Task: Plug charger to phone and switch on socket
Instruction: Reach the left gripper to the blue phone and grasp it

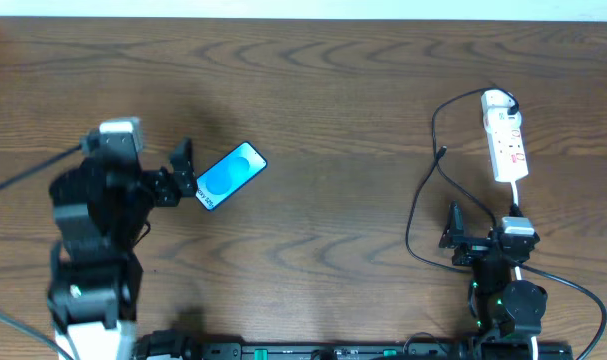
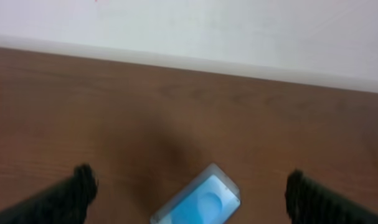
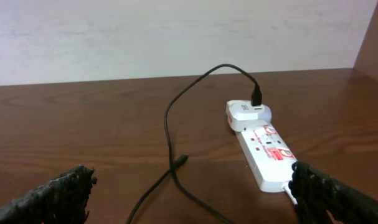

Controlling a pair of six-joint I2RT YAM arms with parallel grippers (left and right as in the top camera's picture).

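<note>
Pincers on both my arms stand spread wide and pinch nothing. My left pincer (image 1: 186,169) hovers over the left half of the desk (image 1: 323,90) with the phone (image 1: 231,175) just ahead of it. The phone lies flat and slanted, a slim slab with rounded corners, a dark frame and a glossy bright blue screen facing up. From the left wrist its far end shows low between my two black, rough-looking fingers (image 2: 83,183), touching neither.

My right pincer (image 1: 450,228) sits low at the right side, well apart from the phone. Ahead of it and slightly to the right lies the socket (image 1: 505,140), a narrow bar of smooth white plastic with red marks on top; I cannot tell how its switches stand. A small white adapter (image 3: 248,114) is plugged in at its far end. The charger (image 1: 420,190), a thin black cable, rises from that adapter, arcs over, and loops down across the bare wood toward my right pincer. Its small dark connector tip (image 3: 182,160) rests loose on the desk, left of the socket. The slack of that cable lies across the ground between my right fingers (image 3: 70,186). The socket's thicker white cord (image 1: 516,195) leaves its near end and runs close beside my right arm. The desk is dark brown with a wavy grain, and a plain pale wall (image 3: 176,37) stands behind it.
</note>
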